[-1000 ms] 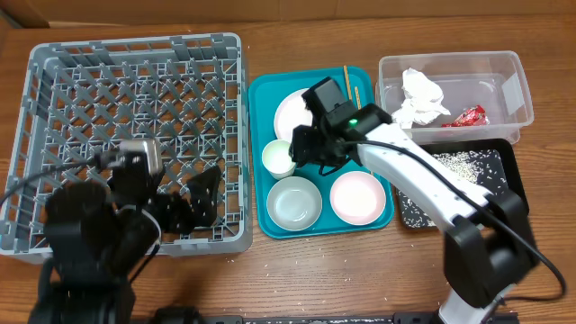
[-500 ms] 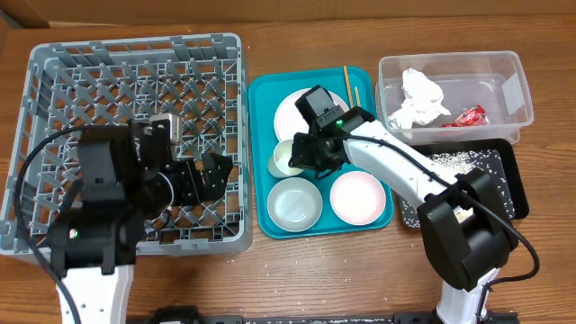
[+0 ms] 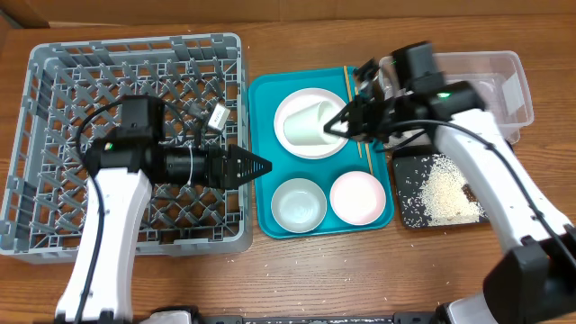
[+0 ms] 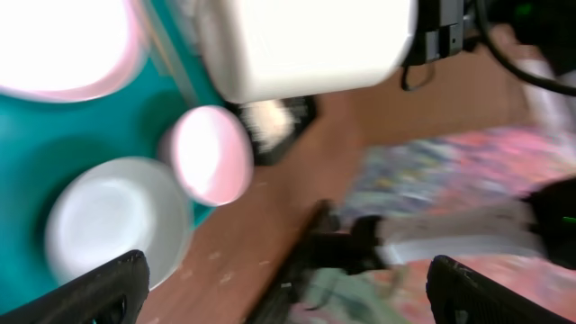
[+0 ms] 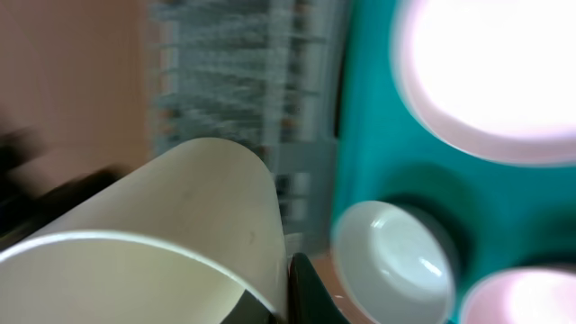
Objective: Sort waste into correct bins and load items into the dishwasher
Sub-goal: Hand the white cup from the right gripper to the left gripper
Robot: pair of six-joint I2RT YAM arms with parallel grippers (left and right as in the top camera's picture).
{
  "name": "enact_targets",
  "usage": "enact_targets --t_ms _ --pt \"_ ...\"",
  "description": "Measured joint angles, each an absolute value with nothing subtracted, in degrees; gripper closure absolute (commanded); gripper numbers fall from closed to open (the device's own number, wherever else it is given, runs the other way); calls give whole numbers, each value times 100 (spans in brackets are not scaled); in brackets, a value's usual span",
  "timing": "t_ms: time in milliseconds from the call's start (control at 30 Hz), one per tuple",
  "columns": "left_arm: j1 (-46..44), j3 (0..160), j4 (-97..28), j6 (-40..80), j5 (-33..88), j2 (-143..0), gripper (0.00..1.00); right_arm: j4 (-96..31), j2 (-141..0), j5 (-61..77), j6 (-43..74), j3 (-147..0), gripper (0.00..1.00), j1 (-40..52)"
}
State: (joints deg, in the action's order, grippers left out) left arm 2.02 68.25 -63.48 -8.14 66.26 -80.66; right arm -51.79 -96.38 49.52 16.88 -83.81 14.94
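I have the right claw [image 3: 345, 126] closed tight on the small white cup [image 3: 309, 122], gripping it at its right-hand end. The cup is tipped on its side, directly over the round plate [image 3: 310, 151] at the far end of the teal tray [image 3: 261, 117]. From overhead I cannot tell whether it touches the plate or hangs clear of it. In my right wrist view the cup [image 5: 162, 225] fills the near left of the picture, with one dark finger [image 5: 301, 288] against its rim, and the white bowl [image 5: 396, 261] shows beyond it. The left claw [image 3: 256, 166] is spread fully open and holds nothing. It reaches rightward over the right edge of the grey dish rack [image 3: 135, 42], with its tips at the left edge of the teal tray, just short of the cup. The left wrist view shows both fingers [image 4: 103, 288] set wide apart, with the cup [image 4: 306, 45] ahead of them. The white bowl [image 3: 298, 203] and a pale pink bowl [image 3: 359, 196] sit side by side at the near end of the teal tray. The chopsticks [image 3: 347, 79] lie along the tray's far right edge, partly under the right arm. To the right on the tabletop [image 3: 360, 270], the clear tub [image 3: 504, 81] stands far. The black tray [image 3: 409, 211] lies nearer, with a heap of rice [image 3: 444, 191] in it.
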Motion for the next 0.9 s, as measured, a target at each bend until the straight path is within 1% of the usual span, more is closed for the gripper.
enact_targets --t_ms 167,267,367,500,667,767,900 --pt "202 6825 -6346 -1479 8012 -8779 0 -5004 -9596 6248 1133 -8370 96 1337" --pt "202 6825 -6372 -1678 8464 -9089 0 -4762 -9596 6729 969 -8217 96 1490" --pt "202 6825 -6438 -1765 8665 -9251 0 -4650 -9598 6938 906 -8042 96 1699" --pt "202 6825 -6484 -1802 8818 -9271 0 -4272 -9607 6943 1105 -7852 96 1957" --pt "202 6827 -6628 -1804 8895 -9271 10 -3420 -9625 6705 1782 -7570 96 2121" --pt "202 6827 -6698 -1804 8917 -9271 11 -2849 -9651 6366 2351 -7531 96 2322" --pt "202 6827 -6746 -1806 8914 -9271 12 -2609 -9684 6158 2720 -7531 96 2510"
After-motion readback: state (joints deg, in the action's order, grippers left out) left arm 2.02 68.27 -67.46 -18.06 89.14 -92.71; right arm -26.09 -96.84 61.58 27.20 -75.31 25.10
